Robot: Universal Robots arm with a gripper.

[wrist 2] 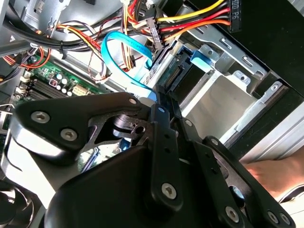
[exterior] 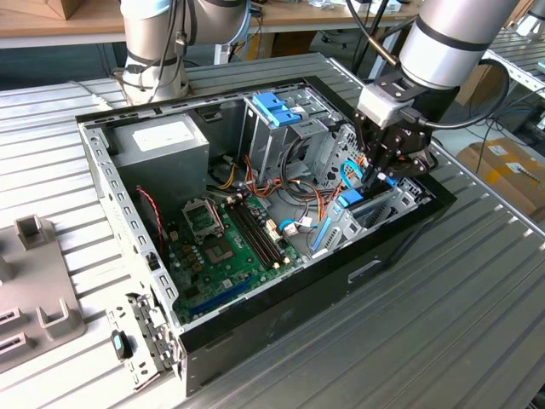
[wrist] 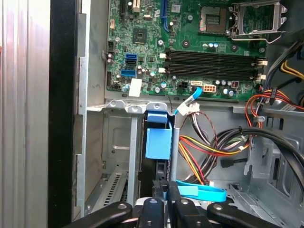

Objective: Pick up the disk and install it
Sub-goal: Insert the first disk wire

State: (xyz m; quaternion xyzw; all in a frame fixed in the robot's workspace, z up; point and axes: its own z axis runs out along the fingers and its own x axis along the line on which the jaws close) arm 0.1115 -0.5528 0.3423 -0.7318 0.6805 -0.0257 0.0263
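Exterior view: the open computer case [exterior: 128, 217] lies on the ribbed metal tabletop [exterior: 443, 315], and the arm's gripper [exterior: 385, 166] is down inside it at the end on the exterior view's right, over the lower drive bay. The disk [exterior: 356, 201] stands on edge there, its light-blue rail showing right under the gripper, low in the case beside the side wall. The motherboard [exterior: 226, 243] lies flat across the middle, the grey power supply [exterior: 162, 145] sits in the far corner, and the metal drive cage with its blue bracket [exterior: 277, 108] rises to the right of the power supply. A detached metal panel piece [exterior: 146, 341] lies on the tabletop by the near corner.

Second wrist view: black gripper linkages crowd the foreground, and the jaws are pinched together on the disk's edge [wrist 2: 167, 84], which stands in the metal bay [wrist 2: 223, 92]. A light-blue data cable [wrist 2: 124, 51] loops just beside it, with red, yellow and orange power wires [wrist 2: 190, 21] running above.

First wrist view: the disk [wrist: 157, 142] stands upright in its slot, blue rail tab on top, gripper [wrist: 165, 190] closed on its near edge. The motherboard lies beyond, its memory slots [wrist: 213, 61] in plain sight.
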